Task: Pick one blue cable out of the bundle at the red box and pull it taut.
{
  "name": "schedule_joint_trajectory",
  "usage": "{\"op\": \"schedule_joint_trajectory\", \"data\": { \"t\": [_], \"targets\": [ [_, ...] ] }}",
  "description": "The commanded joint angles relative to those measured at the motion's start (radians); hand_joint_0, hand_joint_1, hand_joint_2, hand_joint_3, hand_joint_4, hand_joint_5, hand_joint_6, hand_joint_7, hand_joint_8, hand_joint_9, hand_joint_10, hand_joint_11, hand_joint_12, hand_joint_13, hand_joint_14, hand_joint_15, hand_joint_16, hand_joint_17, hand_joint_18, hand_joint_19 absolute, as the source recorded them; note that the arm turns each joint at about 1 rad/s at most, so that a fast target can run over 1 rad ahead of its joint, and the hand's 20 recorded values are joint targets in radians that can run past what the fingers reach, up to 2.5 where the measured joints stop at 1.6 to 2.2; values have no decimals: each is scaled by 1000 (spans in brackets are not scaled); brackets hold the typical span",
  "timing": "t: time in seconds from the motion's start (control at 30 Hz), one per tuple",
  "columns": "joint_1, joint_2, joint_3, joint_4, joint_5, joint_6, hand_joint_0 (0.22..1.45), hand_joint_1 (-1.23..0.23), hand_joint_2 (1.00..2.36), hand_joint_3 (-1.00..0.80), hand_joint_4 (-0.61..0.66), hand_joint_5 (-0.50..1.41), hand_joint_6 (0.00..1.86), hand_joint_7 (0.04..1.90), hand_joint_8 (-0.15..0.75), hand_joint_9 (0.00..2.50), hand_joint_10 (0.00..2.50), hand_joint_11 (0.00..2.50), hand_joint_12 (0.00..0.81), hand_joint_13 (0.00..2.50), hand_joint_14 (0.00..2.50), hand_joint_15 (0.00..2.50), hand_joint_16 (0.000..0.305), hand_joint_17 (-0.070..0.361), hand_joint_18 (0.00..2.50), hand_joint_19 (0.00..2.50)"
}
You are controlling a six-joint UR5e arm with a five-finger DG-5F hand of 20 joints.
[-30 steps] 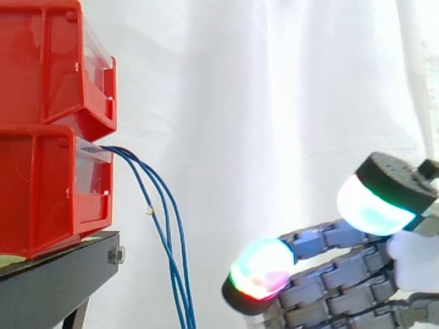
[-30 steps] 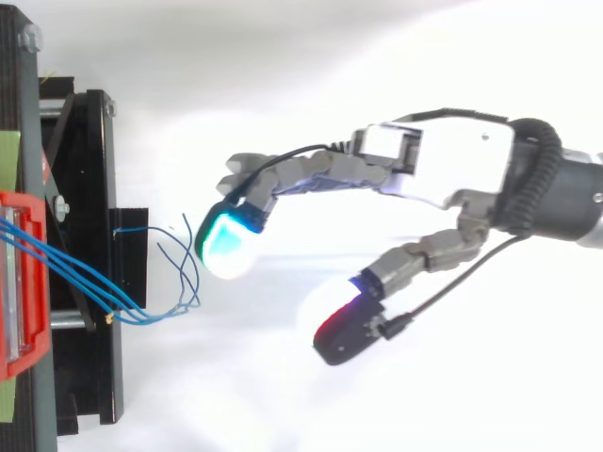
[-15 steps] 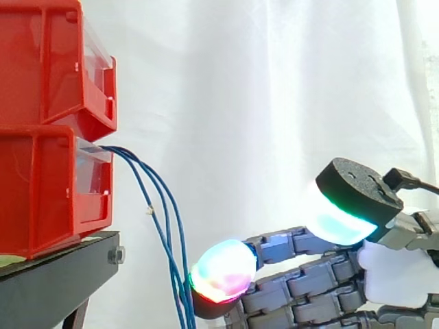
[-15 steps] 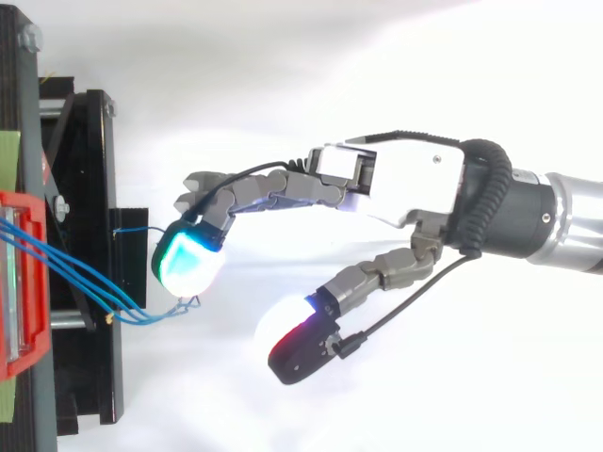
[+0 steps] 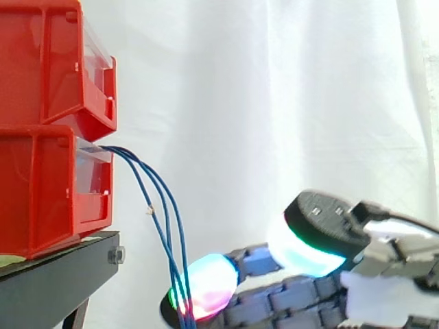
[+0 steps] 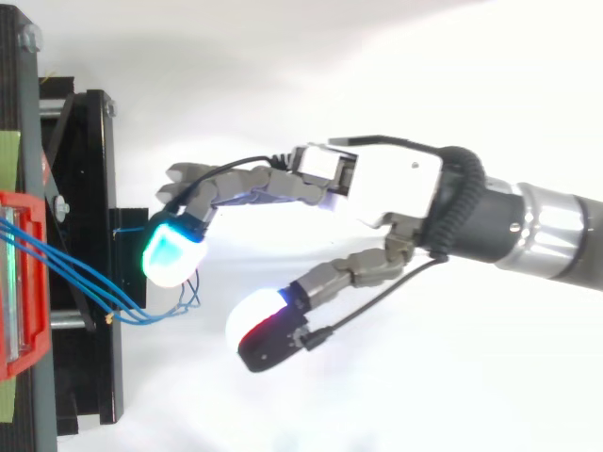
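Several thin blue cables (image 5: 161, 212) come out of the lower red box (image 5: 48, 188) and hang down past the black stand (image 5: 62, 277). From above, the blue cables (image 6: 71, 273) run out of the red box (image 6: 19, 282) and curl at their ends under a fingertip. My hand (image 6: 396, 188) reaches in from the right with fingers stretched out and the thumb apart below. It is open. In the side view the hand (image 5: 322, 301) is low, one glowing fingertip (image 5: 204, 296) behind the hanging cables. Nothing is pinched.
A second red box (image 5: 51, 65) is stacked on the lower one. The black stand's frame (image 6: 89, 264) juts toward the hand at the left. A white curtain (image 5: 274, 103) hangs behind everything.
The hand has moved left toward the boxes. Its leading fingertip, which was clear of the cables, now covers their curled ends from above.
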Motion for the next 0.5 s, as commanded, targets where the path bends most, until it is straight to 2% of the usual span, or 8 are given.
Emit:
{"op": "schedule_joint_trajectory", "data": {
  "t": [0.0, 0.03, 0.1, 0.2, 0.47],
  "targets": [
    [1, -73, 55, 33, -10, 21, 577, -766, 1000, -500, 399, -161, 503, 823, 305, 408, 1, 0, 391, 147, 0, 0, 63, 142, 214, 144],
    [1, -73, 55, 33, -10, 21, 579, -768, 1000, -500, 401, -160, 502, 829, 305, 408, 0, 0, 391, 147, 1, 2, 63, 142, 215, 144],
    [4, -96, 87, 31, -17, 17, 584, -770, 1000, -500, 402, -156, 503, 853, 306, 411, 0, 0, 392, 151, 1, 4, 63, 141, 222, 142],
    [10, -96, 86, 35, -16, -6, 600, -781, 1001, -487, 402, -148, 503, 910, 306, 424, 0, 2, 388, 154, 0, 0, 62, 139, 225, 141],
    [13, -96, 86, 31, -17, -9, 626, -799, 1004, -450, 383, -137, 503, 1006, 307, 434, 0, 14, 385, 166, 0, 4, 62, 139, 239, 139]
  ]
}}
